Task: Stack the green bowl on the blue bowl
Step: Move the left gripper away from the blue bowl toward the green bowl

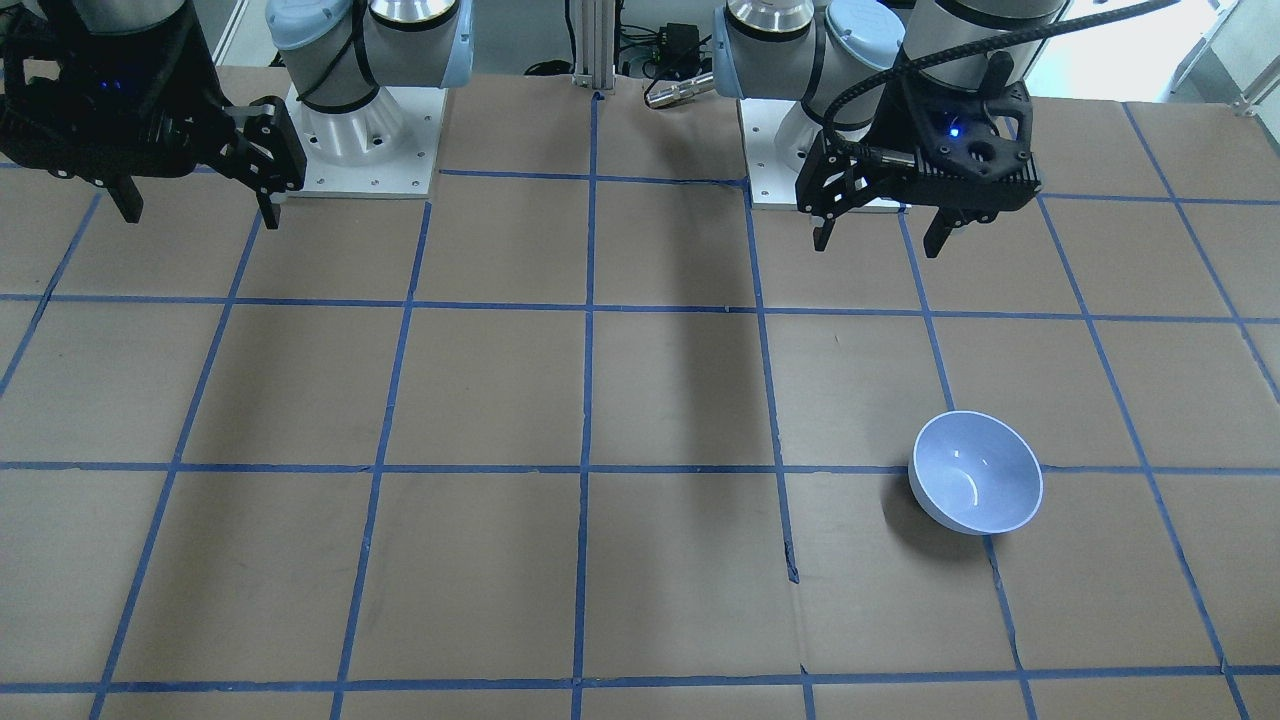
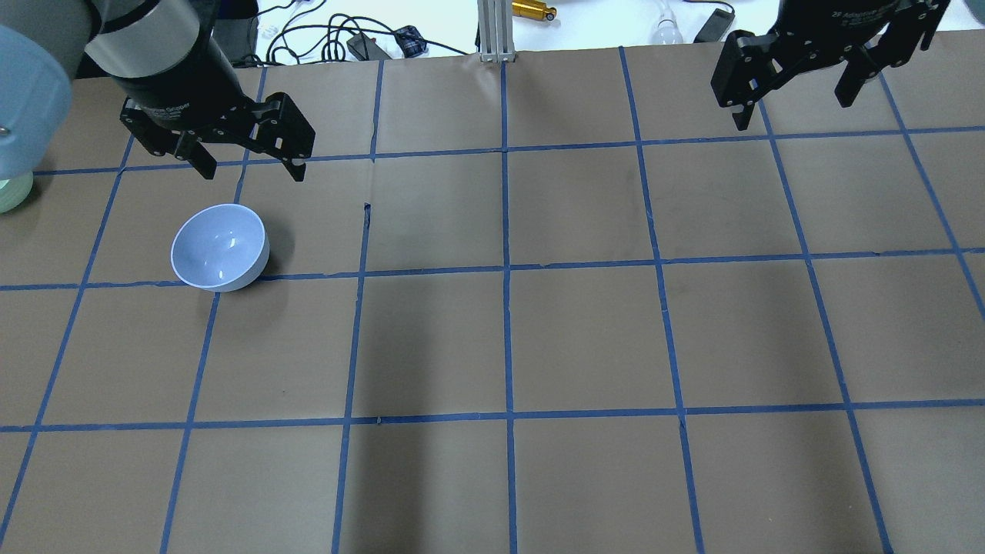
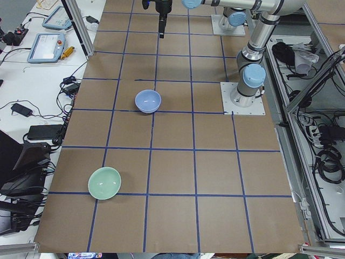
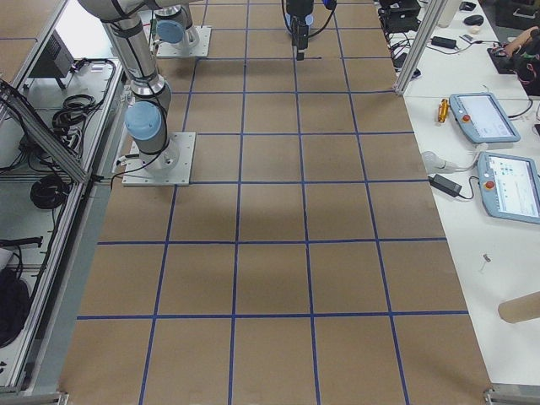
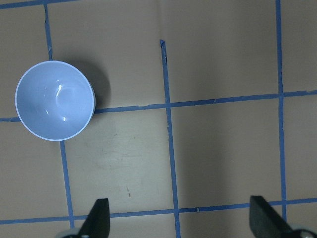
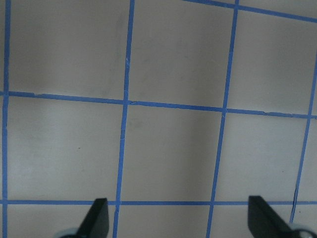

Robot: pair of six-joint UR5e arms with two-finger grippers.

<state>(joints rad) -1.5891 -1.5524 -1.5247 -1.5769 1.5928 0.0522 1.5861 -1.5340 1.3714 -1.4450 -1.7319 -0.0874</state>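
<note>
The blue bowl (image 2: 219, 246) sits near the left tool (image 2: 252, 171), which hangs spread apart and empty; the green bowl (image 3: 104, 182) lies well apart. The right tool (image 2: 793, 111) is spread too.

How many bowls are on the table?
2. The blue bowl sits upright on the table, close to the left claw. The green bowl sits by itself, far off toward the table's left end. I see no others hidden.
</note>
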